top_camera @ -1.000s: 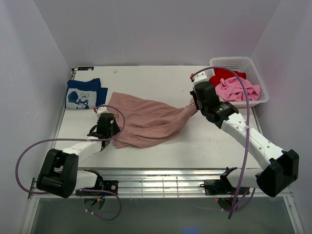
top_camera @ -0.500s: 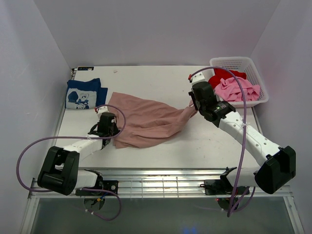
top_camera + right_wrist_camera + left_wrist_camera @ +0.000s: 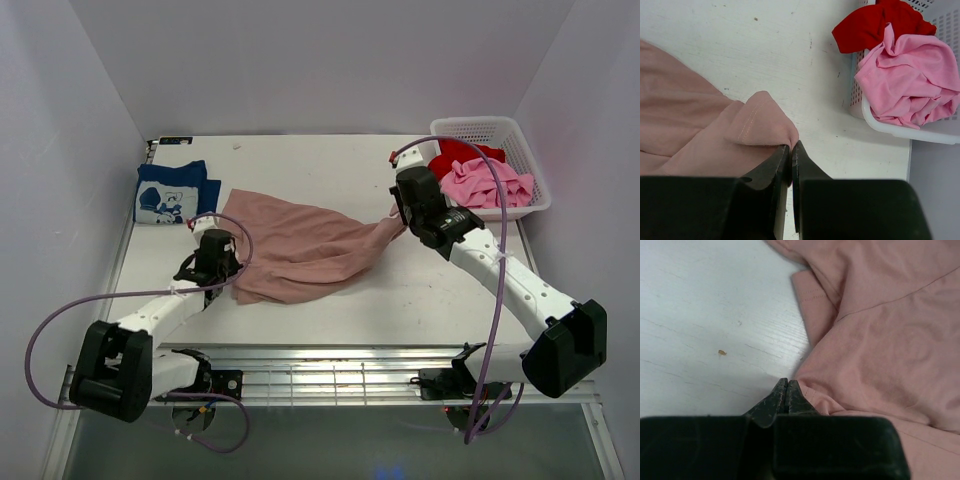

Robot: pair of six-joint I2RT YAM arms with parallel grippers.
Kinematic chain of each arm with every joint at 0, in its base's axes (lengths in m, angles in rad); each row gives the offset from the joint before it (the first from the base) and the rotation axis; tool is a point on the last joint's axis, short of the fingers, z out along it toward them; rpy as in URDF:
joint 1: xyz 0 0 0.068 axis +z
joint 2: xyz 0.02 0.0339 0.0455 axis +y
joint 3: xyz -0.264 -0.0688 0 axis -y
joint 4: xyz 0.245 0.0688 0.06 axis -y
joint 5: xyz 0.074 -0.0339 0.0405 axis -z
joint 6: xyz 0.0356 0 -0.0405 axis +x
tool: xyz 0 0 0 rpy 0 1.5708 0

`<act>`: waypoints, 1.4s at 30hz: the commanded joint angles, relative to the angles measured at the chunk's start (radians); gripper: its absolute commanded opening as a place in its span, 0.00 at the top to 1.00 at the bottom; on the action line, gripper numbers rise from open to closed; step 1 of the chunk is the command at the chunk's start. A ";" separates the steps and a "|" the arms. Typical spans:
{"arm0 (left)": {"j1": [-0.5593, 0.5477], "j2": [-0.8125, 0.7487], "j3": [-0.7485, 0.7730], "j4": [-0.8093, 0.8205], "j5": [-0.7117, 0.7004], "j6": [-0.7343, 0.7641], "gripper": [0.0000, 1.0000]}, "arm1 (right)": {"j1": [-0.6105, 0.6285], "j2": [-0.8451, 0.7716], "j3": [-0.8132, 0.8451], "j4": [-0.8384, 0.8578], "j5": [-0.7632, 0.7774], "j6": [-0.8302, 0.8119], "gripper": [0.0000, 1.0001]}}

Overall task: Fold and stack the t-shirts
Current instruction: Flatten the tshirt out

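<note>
A dusty pink-tan t-shirt (image 3: 300, 245) lies crumpled across the middle of the table, stretched between both arms. My left gripper (image 3: 225, 283) is shut at the shirt's near-left edge. In the left wrist view the shirt (image 3: 890, 330) has its hem bunched against the closed gripper tips (image 3: 786, 382). My right gripper (image 3: 397, 215) is shut on the right end, where a fold of the shirt (image 3: 685, 130) sits pinched at the gripper tips (image 3: 791, 145). A folded navy t-shirt (image 3: 172, 193) with a white print lies at the back left.
A white basket (image 3: 480, 125) stands at the back right, holding a red t-shirt (image 3: 455, 152) and a bright pink t-shirt (image 3: 487, 183). In the right wrist view the basket rim (image 3: 890, 127) is at the upper right, beyond the gripper tips. White walls enclose the table on three sides.
My left gripper has gone from open to shut at the shirt's near-left edge, and its arm has shifted slightly. The right arm has hardly moved and keeps its grip.
</note>
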 commanded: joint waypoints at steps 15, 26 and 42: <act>0.001 -0.391 0.179 -0.211 -0.086 -0.087 1.00 | -0.106 -0.057 0.104 -0.023 0.026 0.016 0.92; 0.001 -0.519 0.620 -0.357 -0.158 0.105 1.00 | -0.181 -0.051 0.447 -0.132 0.034 -0.021 0.92; 0.004 -0.629 1.162 -0.768 0.288 0.179 1.00 | -0.181 -0.365 0.814 -0.420 -0.492 0.011 0.92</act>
